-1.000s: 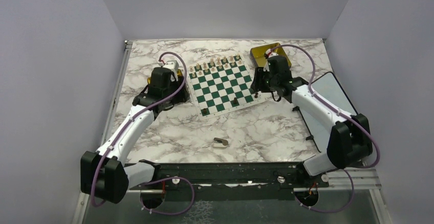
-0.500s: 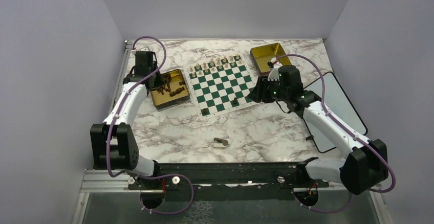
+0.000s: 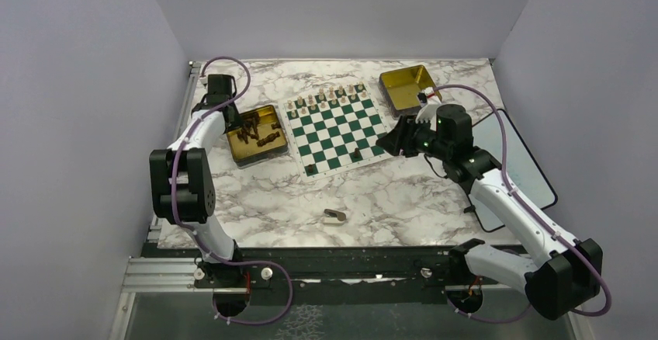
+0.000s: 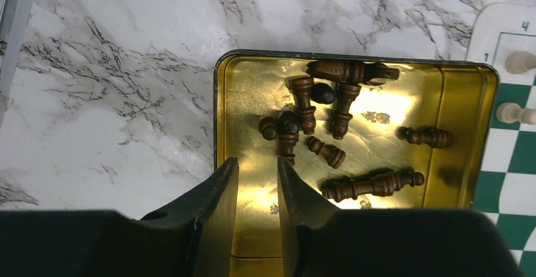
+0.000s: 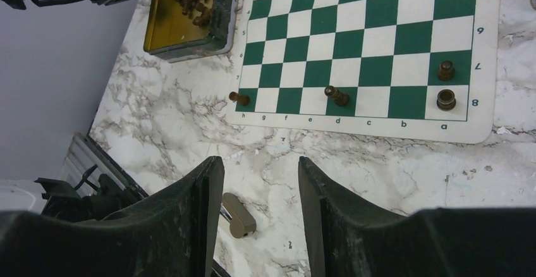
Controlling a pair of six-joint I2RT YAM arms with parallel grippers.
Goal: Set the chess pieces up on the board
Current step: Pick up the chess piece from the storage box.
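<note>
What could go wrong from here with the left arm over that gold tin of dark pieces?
The dark pieces lie piled and touching, so the left gripper may catch two or just nudge them aside. It hangs close to the rim of the tin and might clip it, shifting the tin.

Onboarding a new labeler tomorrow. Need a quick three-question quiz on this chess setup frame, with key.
1. True or false: the left gripper is holding something.
2. How many dark chess pieces are on the chessboard in the right wrist view? A two, B four, C eight.
3. Which container holds the dark pieces not yet placed?
Key: 1 false, its fingers are empty above the gold tin. 2 B. 3 the gold tin to the left of the board.
</note>
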